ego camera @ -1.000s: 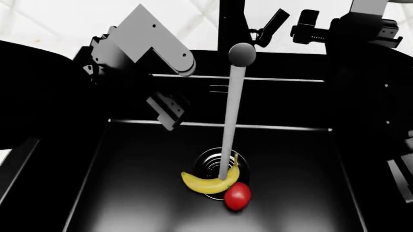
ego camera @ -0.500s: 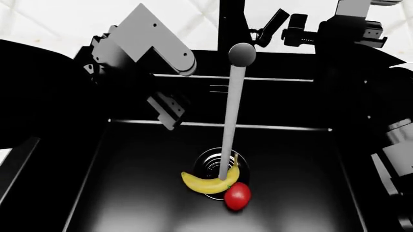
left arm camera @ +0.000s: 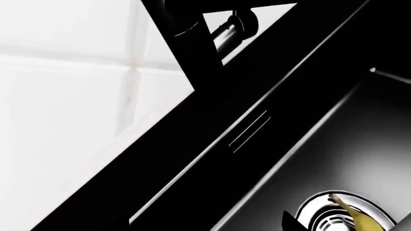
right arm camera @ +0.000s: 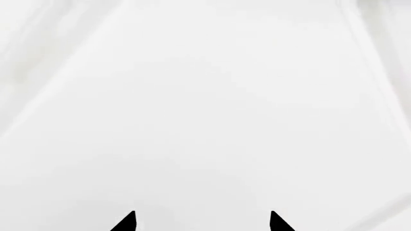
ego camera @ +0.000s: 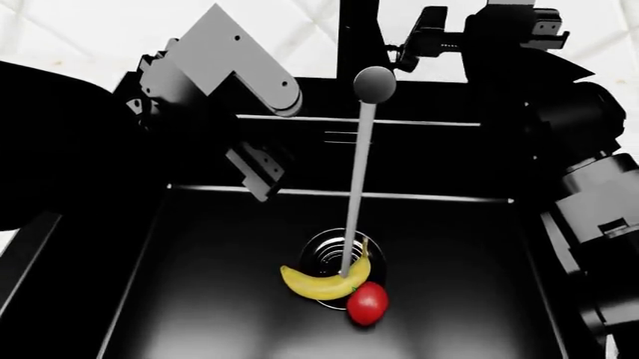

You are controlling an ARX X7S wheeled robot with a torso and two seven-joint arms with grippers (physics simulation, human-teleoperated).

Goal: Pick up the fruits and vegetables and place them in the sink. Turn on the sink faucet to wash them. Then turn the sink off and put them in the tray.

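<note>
water's running from the faucet [ego camera: 373, 82] straight onto the banana [ego camera: 322, 284] on the sink [ego camera: 200, 299] drain, tomato [ego camera: 367, 303] touching it. right gripper [ego camera: 432, 39] spread apart just beside the lever; left gripper [ego camera: 257, 170], can't tell, hangs well above the fruit.

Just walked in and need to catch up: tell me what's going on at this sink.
Water runs from the faucet onto the banana and the tomato, which lie at the drain of the black sink. The right gripper is up by the faucet's handle, its fingers apart and holding nothing. The left gripper hangs over the sink's back wall, not touching the fruit.
</note>
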